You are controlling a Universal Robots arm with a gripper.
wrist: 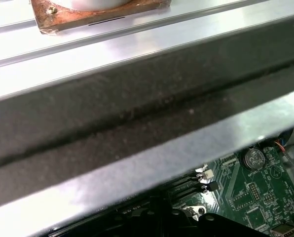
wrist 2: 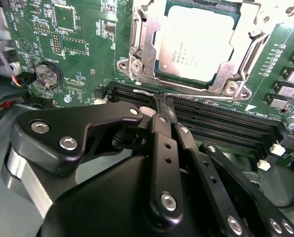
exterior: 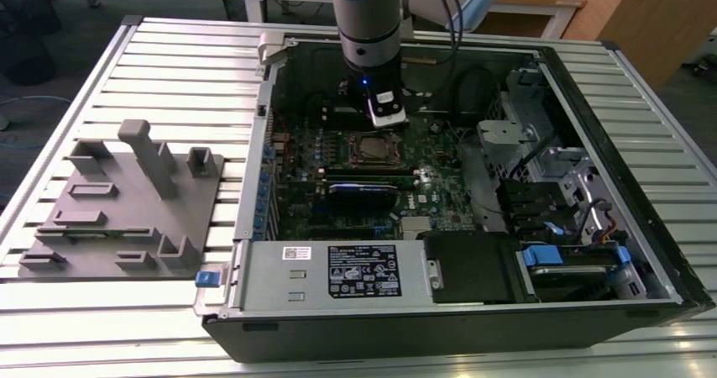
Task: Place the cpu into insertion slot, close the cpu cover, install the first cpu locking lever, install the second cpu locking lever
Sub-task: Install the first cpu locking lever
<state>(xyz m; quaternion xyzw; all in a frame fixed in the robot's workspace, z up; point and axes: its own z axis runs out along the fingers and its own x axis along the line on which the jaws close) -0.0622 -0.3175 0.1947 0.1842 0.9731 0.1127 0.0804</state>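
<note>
The cpu (wrist 2: 201, 42) is lying flat in the insertion slot (wrist 2: 184, 81), and the cpu cover (wrist 2: 142, 44) is resting down over its edges. In the exterior view the socket is sitting just at six o'clock of the gripper (exterior: 387, 118), inside the open computer case (exterior: 627, 101).

The chip is looking light, rigid and easily damaged on its contact side, so I judge its bare edges the only safe hold. The cover is reading as thin, stiff sheet metal. The locking lever (wrist 2: 206, 97) is a springy wire, best taken near its free end.

The arm (exterior: 368, 25) is reaching straight down from twelve o'clock in the exterior view, wrist near vertical. In the second wrist view the fingers (wrist 2: 159, 128) are drawn together, tips meeting at the lever wire. They are not pinching it; whether they are pressing on it, I cannot tell.
</note>
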